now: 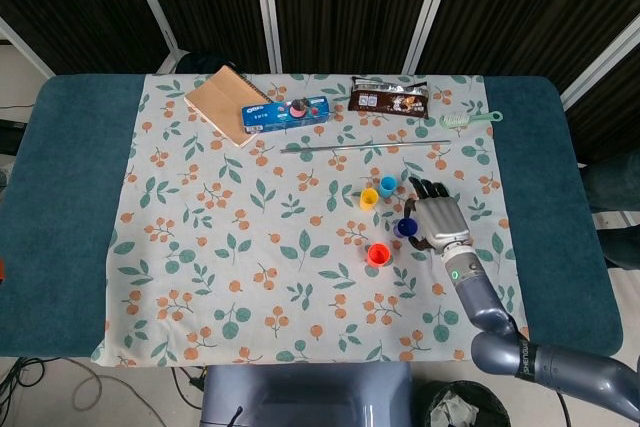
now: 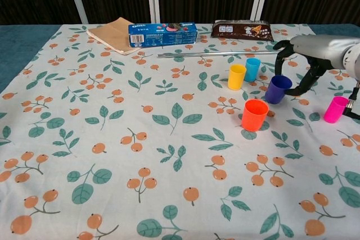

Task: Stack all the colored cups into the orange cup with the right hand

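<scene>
The orange cup (image 2: 255,114) (image 1: 377,254) stands upright on the floral cloth. Just right of it and a little above the cloth, the purple cup (image 2: 278,89) (image 1: 405,228) is tilted, gripped from the right side by my right hand (image 2: 313,54) (image 1: 437,219). Behind them a yellow cup (image 2: 237,76) (image 1: 369,197) and a light blue cup (image 2: 252,69) (image 1: 388,185) stand side by side. A pink cup (image 2: 336,109) stands at the far right in the chest view; the head view does not show it. My left hand is out of both views.
Along the far edge lie a brown notebook (image 2: 114,33), a blue biscuit box (image 2: 163,34), a dark snack packet (image 2: 242,30) and a green brush (image 1: 470,119). A thin metal rod (image 2: 214,54) lies just behind the cups.
</scene>
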Tool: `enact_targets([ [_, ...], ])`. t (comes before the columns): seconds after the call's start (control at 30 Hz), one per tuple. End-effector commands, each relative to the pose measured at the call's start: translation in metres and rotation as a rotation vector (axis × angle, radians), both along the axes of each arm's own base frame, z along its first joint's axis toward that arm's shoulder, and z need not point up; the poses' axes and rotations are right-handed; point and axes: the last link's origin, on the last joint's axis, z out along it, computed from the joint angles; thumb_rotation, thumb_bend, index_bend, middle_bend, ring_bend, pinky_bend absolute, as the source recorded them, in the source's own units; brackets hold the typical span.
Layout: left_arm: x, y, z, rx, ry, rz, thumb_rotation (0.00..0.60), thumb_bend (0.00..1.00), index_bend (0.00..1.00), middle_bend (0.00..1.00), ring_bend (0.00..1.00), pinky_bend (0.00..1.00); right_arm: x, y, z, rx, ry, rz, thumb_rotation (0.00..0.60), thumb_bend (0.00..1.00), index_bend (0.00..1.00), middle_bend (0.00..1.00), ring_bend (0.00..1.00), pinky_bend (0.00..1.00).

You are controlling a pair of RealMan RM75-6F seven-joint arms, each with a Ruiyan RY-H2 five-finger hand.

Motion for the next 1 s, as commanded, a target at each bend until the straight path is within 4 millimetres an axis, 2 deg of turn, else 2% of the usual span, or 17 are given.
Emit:
enact_targets([
  [0.03,0.0,0.0,0.0,-0.001,0.0,-0.001,0.6,0.39,0.14,0.03,0.01,0.12,0.015,0.006,0.021,-0.014,-0.015,0.045,0.6,0.36,0.48,0.0,0.03,0.09],
  [0.27,0.001,0.0,-0.001,-0.004,-0.002,-0.004,0.6,0.39,0.14,0.03,0.01,0.12,0.037,0.032,0.038,0.027,-0.04,0.111,0.6,0.36,0.48,0.0,0.03,0.09],
  [0.5,0.002,0.0,0.0,-0.002,-0.009,-0.005,0.6,0.39,0.14,0.03,0.01,0.12,0.047,0.055,0.031,0.093,-0.045,0.147,0.6,0.36,0.48,0.0,0.03,0.09],
  [1.0,0.001,0.001,0.002,0.003,-0.012,-0.005,0.6,0.39,0.14,0.03,0.01,0.12,0.042,0.051,0.008,0.106,-0.024,0.131,0.6,0.36,0.48,0.0,0.03,0.09],
])
